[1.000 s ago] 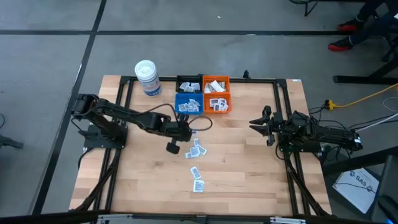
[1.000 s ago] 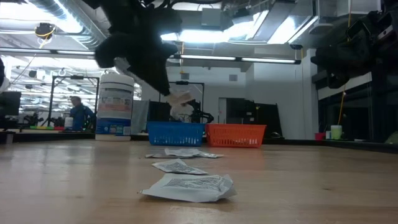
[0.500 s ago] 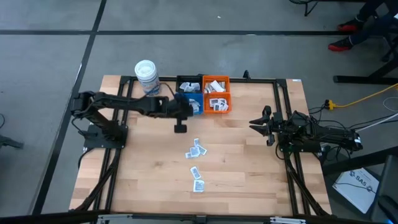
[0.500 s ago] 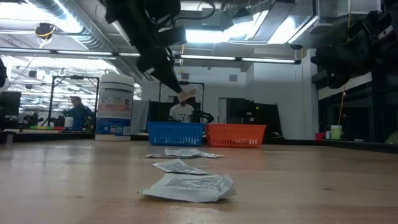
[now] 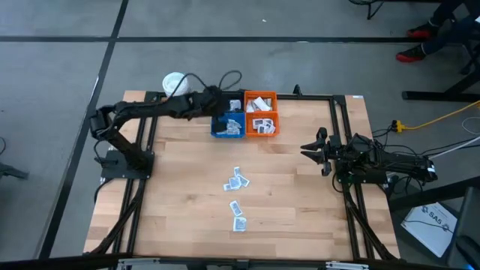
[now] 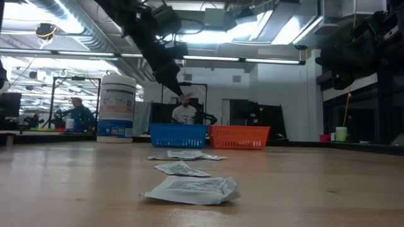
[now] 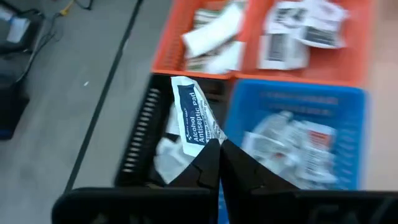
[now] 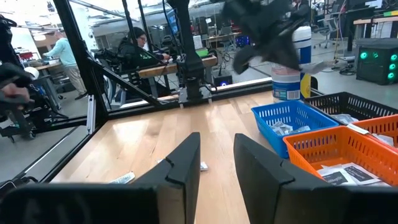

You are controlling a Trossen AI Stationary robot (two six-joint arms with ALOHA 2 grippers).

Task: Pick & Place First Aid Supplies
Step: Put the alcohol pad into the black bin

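The task is judged well under way but unfinished. At the upper left of the high view stands one white tub, partly covered by the left arm. The left gripper is clamped shut on one sachet printed "Alcohol Antiseptic Pad", held above the black bin, so this piece is in transit and not yet dropped. Four bins sit in a cluster at upper centre: the black bin, one blue bin and two orange bins; all four already hold sachets, too overlapped to count. Loose sachets lie on the wooden table at frame centre: about three in a close group, one just below them and one lower still, roughly five left to collect; the exact number within the group cannot be settled. To the right, the right gripper waits near the table's right edge, its fingers standing partly apart with nothing between them.
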